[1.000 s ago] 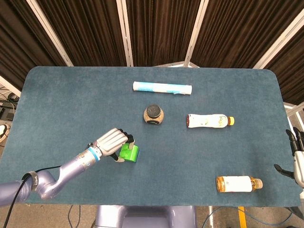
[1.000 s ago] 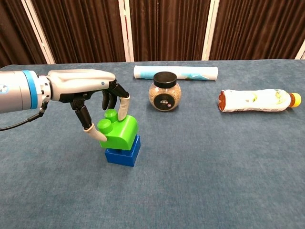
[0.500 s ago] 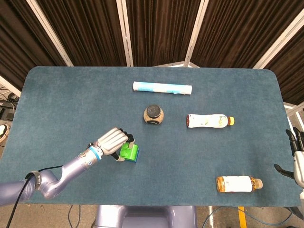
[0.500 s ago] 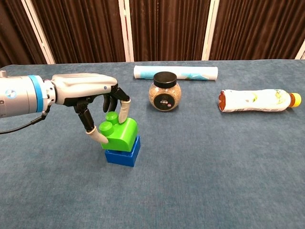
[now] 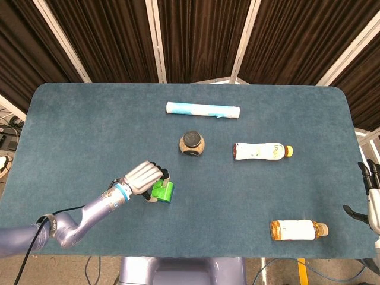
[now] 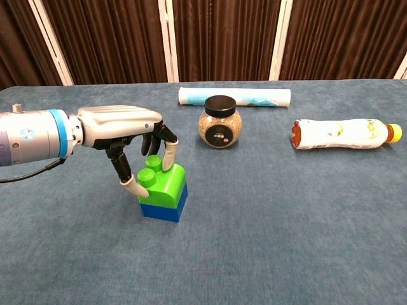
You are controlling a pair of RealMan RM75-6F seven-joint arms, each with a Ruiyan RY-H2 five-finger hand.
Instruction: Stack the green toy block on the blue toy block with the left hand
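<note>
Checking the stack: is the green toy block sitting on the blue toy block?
Yes, the green toy block sits on the blue toy block.

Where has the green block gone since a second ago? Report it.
Yes: the green block dropped and levelled onto the blue block, no longer tilted above it.

Glossy plastic green block (image 6: 164,185) on matt, felt-like table cloth (image 6: 286,222).

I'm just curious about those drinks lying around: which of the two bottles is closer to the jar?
The white-wrapped bottle lying just right of the jar. The brown bottle lies much farther off, by the table's front right edge.
</note>
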